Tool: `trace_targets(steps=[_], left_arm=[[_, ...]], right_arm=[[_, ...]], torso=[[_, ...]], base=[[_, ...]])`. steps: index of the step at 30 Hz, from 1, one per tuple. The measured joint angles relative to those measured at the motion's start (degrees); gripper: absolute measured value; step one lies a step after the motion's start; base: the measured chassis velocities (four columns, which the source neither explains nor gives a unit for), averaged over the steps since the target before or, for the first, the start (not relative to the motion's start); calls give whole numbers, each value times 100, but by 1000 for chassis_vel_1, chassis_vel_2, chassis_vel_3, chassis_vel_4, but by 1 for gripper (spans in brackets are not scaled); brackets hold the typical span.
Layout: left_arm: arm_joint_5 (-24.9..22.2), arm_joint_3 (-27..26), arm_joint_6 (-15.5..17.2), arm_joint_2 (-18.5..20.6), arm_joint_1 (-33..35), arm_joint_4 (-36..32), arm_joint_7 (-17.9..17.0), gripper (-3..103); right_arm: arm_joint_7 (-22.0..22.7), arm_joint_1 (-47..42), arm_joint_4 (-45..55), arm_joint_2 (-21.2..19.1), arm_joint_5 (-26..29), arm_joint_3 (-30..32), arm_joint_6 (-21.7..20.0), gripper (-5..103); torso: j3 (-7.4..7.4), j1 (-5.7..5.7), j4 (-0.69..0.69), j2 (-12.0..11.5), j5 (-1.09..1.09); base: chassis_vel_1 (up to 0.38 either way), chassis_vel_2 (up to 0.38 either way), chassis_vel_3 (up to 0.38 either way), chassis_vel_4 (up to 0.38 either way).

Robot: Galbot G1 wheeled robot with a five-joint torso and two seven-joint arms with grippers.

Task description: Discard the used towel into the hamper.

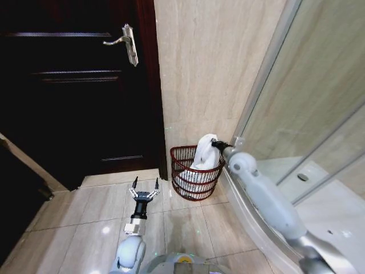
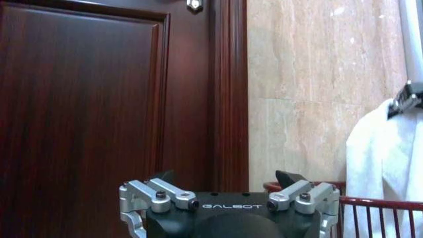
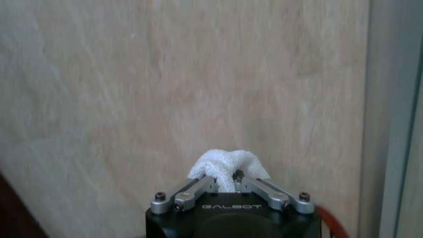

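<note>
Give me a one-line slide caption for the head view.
Right gripper holds the white towel over the red-brown hamper by the tiled wall; left gripper hovers open nearby.

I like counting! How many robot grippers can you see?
2. The left gripper is open, low over the floor by the door. The right gripper is shut on the towel, which hangs into the hamper.

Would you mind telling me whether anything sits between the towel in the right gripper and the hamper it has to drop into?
Nothing visible does. The right gripper is shut on the top of the white towel, which hangs straight down into the open mouth of the hamper by the tiled wall. The left gripper is open over the floor, off to the side.
</note>
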Motion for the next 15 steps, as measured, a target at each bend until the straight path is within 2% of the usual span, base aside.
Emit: trace_targets(steps=[9, 12, 15], left_arm=[[-62, -68, -41, 20, 55, -24, 21, 100], [-46, -41, -40, 11, 55, -45, 21, 100], [21, 11, -33, -26, 47, -61, 21, 100]], right_arm=[[429, 273, 628, -149, 25, 36, 126, 5], [471, 588, 679, -207, 131, 39, 126, 5], [603, 1391, 546, -241, 364, -28, 137, 5]], torso=[[1, 0, -1, 2, -1], [3, 1, -1, 2, 5], [2, 0, 0, 4, -4]], base=[[0, 0, 0, 0], [0, 0, 0, 0], [0, 0, 0, 0]])
